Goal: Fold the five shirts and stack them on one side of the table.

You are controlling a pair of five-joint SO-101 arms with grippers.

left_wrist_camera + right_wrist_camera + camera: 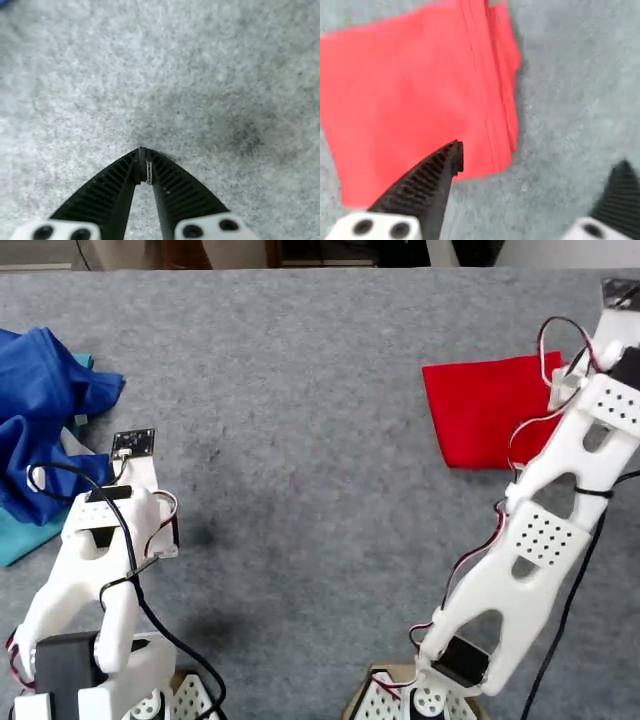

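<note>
1. The crumpled blue shirt (45, 405) lies far left over a teal shirt (22, 538). It looks limp and light, so I'd pinch a hem.
2. My left gripper (144, 162), closed and empty, is down on bare table (300, 390) beside them.
3. The folded red shirt (480, 410) lies at the right. My right gripper (540, 160) gapes wide above its edge, empty.

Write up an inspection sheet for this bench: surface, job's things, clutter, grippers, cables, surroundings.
Surface: grey felt-like table, flat.
Job's things: red shirt folded at the far right; blue shirt crumpled on a teal shirt at the left edge.
Clutter: nothing seen.
Grippers: left gripper shut, down on bare table; right gripper open at the red shirt's edge.
Cables: black cable loops over the left arm; red and white wires run along the right arm.
Surroundings: dark shapes beyond the far edge, too little to tell.
</note>
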